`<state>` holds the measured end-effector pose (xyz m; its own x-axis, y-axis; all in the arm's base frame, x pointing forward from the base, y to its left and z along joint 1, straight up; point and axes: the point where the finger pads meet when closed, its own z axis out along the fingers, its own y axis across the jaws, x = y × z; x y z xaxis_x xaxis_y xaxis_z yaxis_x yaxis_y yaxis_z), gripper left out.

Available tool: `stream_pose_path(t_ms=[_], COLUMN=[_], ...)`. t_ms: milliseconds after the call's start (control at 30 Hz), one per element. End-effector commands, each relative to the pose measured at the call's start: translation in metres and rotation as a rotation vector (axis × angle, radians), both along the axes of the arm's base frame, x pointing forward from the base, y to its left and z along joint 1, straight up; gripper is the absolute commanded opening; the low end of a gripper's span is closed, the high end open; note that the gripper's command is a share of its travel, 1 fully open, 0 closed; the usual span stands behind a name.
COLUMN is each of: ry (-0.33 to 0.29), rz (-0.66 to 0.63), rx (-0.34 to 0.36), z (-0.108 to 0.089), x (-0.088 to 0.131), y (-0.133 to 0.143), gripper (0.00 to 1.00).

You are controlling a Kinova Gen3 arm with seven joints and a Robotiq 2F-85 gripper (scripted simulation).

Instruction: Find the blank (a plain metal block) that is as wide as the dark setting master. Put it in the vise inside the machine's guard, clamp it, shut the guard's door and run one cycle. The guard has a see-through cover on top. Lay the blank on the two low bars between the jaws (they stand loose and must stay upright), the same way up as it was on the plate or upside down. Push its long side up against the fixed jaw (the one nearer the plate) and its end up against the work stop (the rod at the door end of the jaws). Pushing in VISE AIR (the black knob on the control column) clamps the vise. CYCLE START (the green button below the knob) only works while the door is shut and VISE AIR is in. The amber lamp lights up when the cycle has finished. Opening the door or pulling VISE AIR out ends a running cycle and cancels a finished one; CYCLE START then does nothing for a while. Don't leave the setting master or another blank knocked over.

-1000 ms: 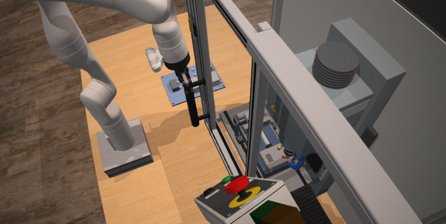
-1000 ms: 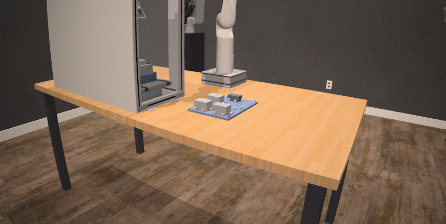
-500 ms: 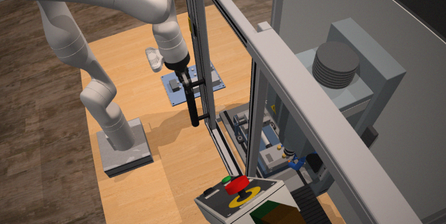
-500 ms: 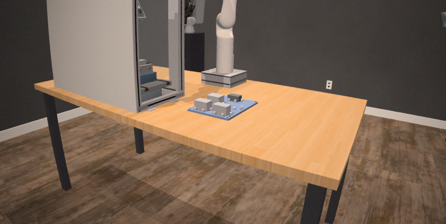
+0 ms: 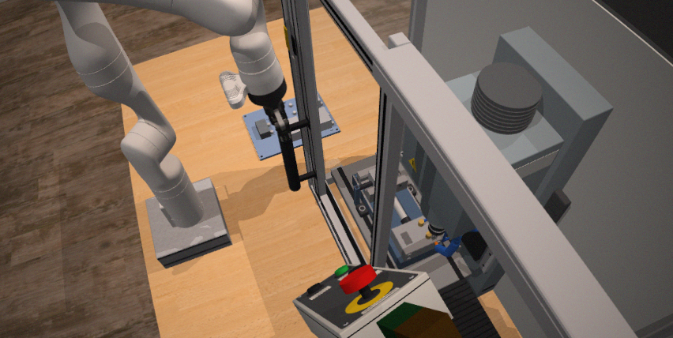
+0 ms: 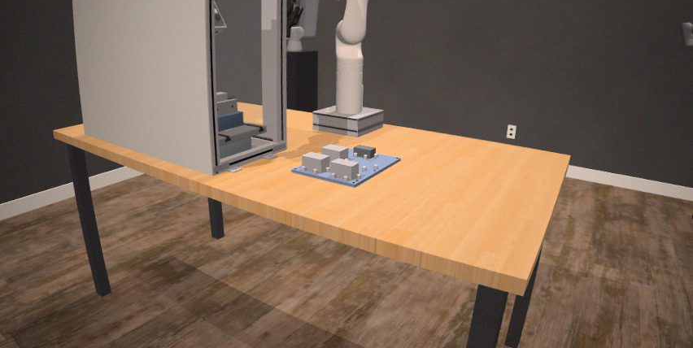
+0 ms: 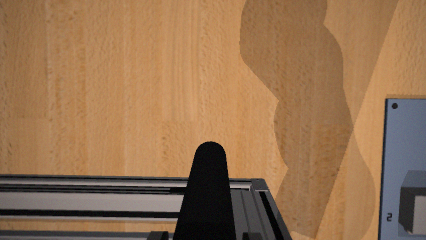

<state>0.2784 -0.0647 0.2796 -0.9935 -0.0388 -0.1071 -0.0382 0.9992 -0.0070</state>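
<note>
On the blue plate (image 5: 268, 148) (image 6: 386, 161) (image 7: 402, 140), pale blanks (image 5: 325, 119) (image 6: 344, 168) sit among pegs; the matching width cannot be told. Likely rigid, weighty and smooth, the chosen blank wants a square grip across its long sides. Presently the pincer (image 5: 282, 129) (image 6: 293, 13) (image 7: 205, 236) stands part-open, straddling the door handle (image 5: 291, 163) (image 7: 207, 200).

Your table: rectangular pale wood-plank top (image 5: 188, 288) (image 6: 436, 210) (image 7: 100, 75), dark square legs (image 6: 87, 215). From your exterior view: tall grey-framed guard with pale side panel (image 5: 423, 81) (image 6: 140, 54) (image 7: 100, 201) stands at left; thin blue rectangular plate (image 5: 269, 149) (image 6: 386, 161) (image 7: 400, 132) lies flat to its right, apart from it. Farther back, you have square grey base block (image 5: 212, 245) (image 6: 377, 112). Small pale metal brackets (image 6: 235, 169) sit by guard's foot.
</note>
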Motion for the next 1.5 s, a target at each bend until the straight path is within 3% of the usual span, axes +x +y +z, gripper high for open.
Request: stream_pose_path(t_ms=[0, 1467], ry=[-0.002, -0.002], rz=[0.0, 0.0], rx=[0.011, 0.011], z=[0.0005, 0.0005], x=[0.0003, 0.0003], y=[0.008, 0.009], gripper=[0.39, 0.39])
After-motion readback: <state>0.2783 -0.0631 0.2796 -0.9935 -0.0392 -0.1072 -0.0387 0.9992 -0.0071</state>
